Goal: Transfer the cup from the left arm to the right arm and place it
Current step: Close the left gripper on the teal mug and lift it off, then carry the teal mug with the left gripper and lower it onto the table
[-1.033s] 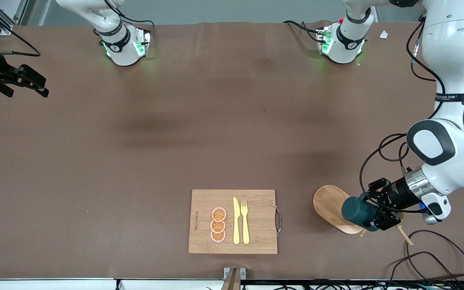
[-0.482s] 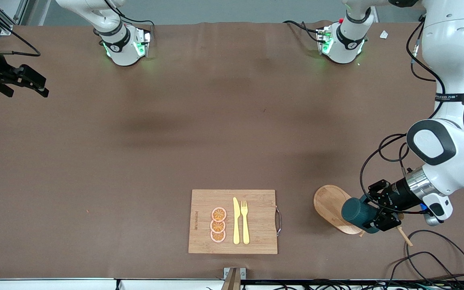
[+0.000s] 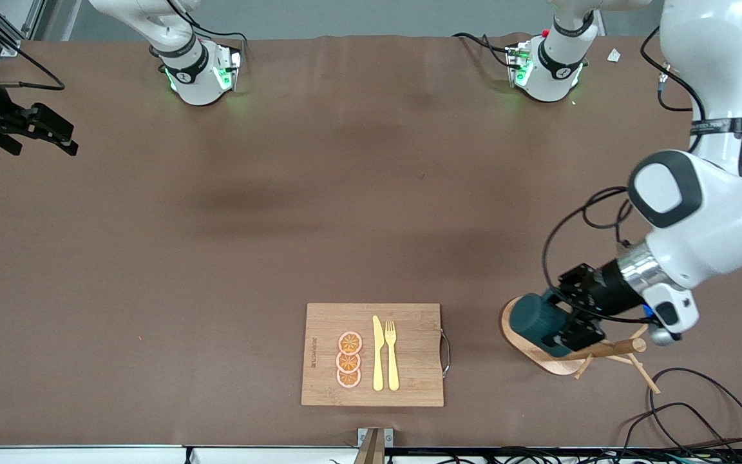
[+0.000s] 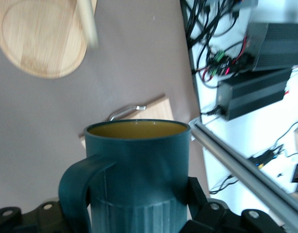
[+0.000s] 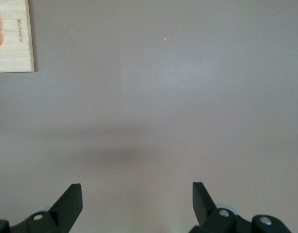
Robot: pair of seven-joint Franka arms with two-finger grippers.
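Since half a second ago I see the left gripper (image 3: 567,325) has carried the cup (image 3: 534,320) toward the middle of the surface (image 3: 281,225), off the peg it covered, so the wooden rack's (image 3: 538,351) pegs now show beside it. The cup is held in the air over the rack's oval base, jaws clamped on its ribbed lower body. In the left wrist view the cup (image 4: 136,174) is dark teal with a loop handle and a yellowish-brown inside. The right gripper (image 3: 36,132) waits at its own end of the surface, jaws spread apart.
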